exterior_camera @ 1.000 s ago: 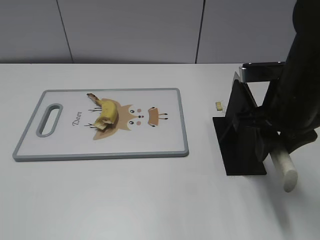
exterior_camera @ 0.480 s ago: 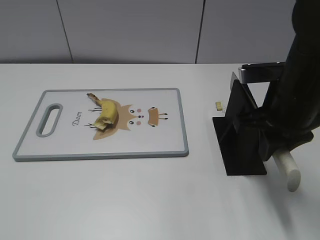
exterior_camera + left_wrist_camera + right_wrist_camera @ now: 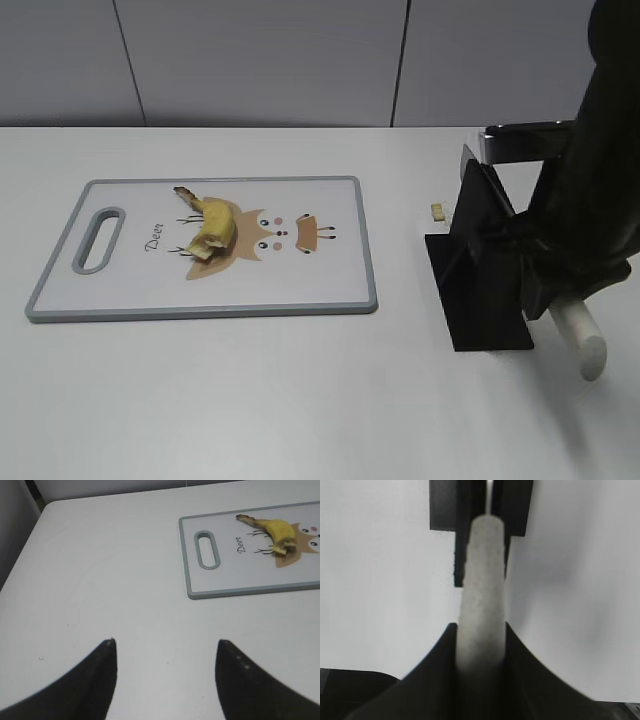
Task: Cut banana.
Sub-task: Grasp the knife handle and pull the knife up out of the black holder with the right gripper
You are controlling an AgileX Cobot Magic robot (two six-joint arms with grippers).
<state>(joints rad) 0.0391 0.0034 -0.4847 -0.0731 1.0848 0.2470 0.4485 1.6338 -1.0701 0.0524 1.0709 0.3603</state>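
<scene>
We see banana (image 3: 210, 228) on the cutting board (image 3: 320, 295), left of its deer print. Looks soft, light, bruises easily; pin it by the peel mid-body. Right pincer (image 3: 480, 645) clamps the knife handle (image 3: 481, 580); left pincer (image 3: 165, 650) spread, over bare desk (image 3: 100, 555)

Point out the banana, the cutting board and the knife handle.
banana (image 3: 213, 230): exterior view, on the yellow peel at mid-length.
cutting board (image 3: 300, 290): exterior view, on a bare white part near the front edge.
knife handle (image 3: 481, 600): right wrist view, on the pale shaft between the right gripper's fingers.
</scene>
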